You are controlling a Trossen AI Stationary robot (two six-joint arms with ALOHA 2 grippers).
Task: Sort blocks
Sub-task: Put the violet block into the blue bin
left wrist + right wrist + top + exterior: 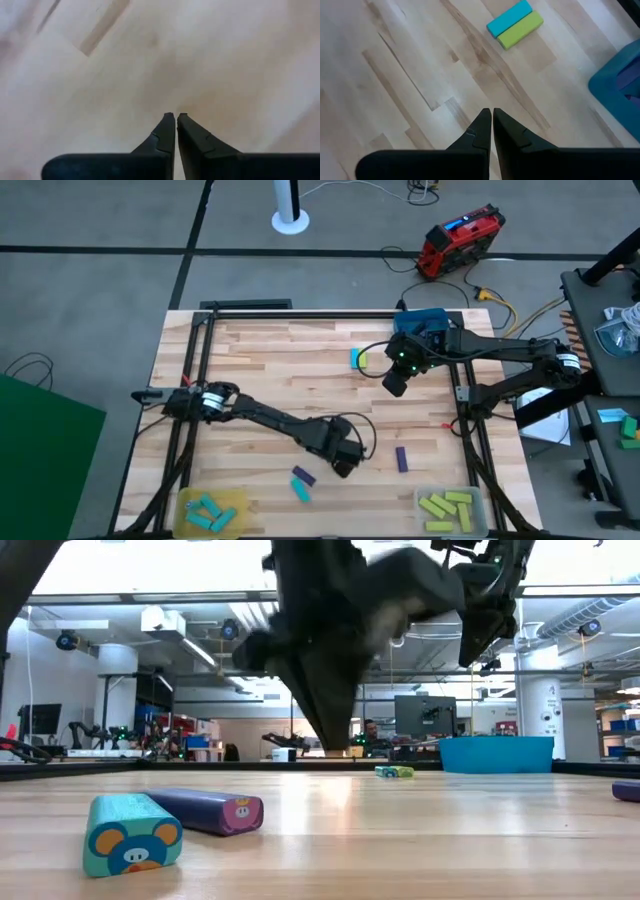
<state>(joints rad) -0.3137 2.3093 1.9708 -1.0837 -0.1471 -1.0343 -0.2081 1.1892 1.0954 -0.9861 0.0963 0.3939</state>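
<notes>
The left gripper [345, 463] hung clenched and empty over the near middle of the tabletop [260, 370], its fingertips [170, 118] pressed together above bare wood. At its eight o'clock in the high view, close by, lay a dark purple block [303, 475] and a cyan block [300, 491], side by side near the front edge; the low view showed the same pair, cyan [132, 834] in front and purple [207, 811] behind it, touching. At the left gripper's three o'clock a second purple block [401, 459] lay alone.

The right gripper [395, 383] hovered clenched and empty over the far right part of the tabletop. At its eleven o'clock, near, a cyan block [509, 19] and a yellow-green block [521, 30] lay touching along their long sides. A blue tray [420, 320] sat at the gripper's one o'clock by the back edge.

At the front edge, a tray at the left [186, 502] held cyan blocks [212, 514], and a tray at the right [482, 502] held yellow-green blocks [445, 510].
</notes>
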